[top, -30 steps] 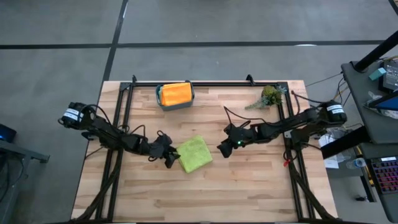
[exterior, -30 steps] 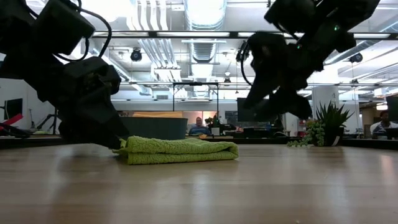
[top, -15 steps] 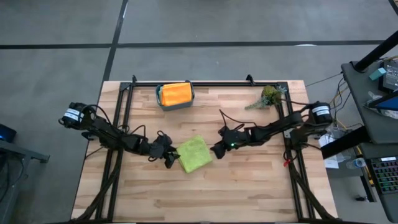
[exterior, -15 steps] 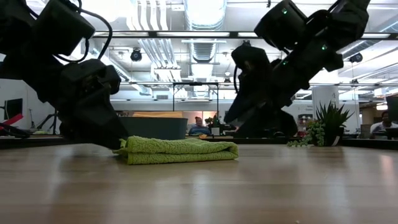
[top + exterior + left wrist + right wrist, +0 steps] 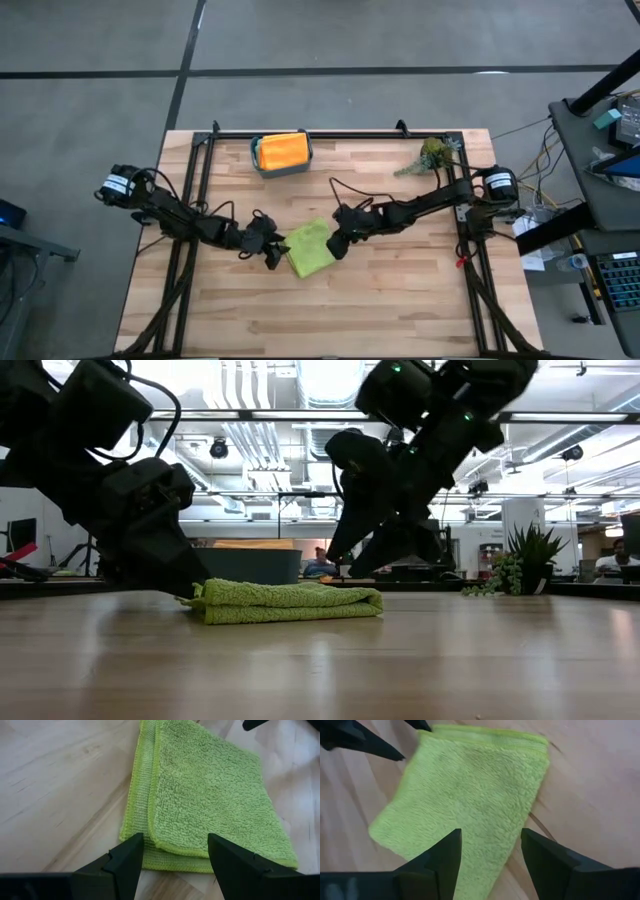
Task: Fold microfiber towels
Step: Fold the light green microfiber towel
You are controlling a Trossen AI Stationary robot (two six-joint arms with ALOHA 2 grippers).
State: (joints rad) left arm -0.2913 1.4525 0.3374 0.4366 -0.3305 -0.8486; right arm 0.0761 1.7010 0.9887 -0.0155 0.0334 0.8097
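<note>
The lime green towel (image 5: 311, 248) is lying folded near the middle of the wooden surface (image 5: 400, 300), a little toward its left side; in the low view (image 5: 285, 601) it is resting flat as a low, layered pad. The left wrist view (image 5: 210, 795) is showing one layer lying on another, with a stitched edge of the lower layer showing along one side.

The left claw (image 5: 275, 252) is sitting just beside the towel's left edge, its fingers (image 5: 125, 865) standing apart and holding nothing, with the towel's near edge lying between them in the wrist view. The right claw (image 5: 337, 243) is hanging over the towel's right edge, its fingers (image 5: 442, 860) likewise spread and gripping nothing; in the low view (image 5: 365, 565) it is hovering just above the cloth, though whether it is touching cannot be told.

An orange towel (image 5: 283, 151) is resting in the teal bin (image 5: 283, 171) near the far edge of the surface, left of centre. A green plant sprig (image 5: 432, 155) is lying near the far right corner.
</note>
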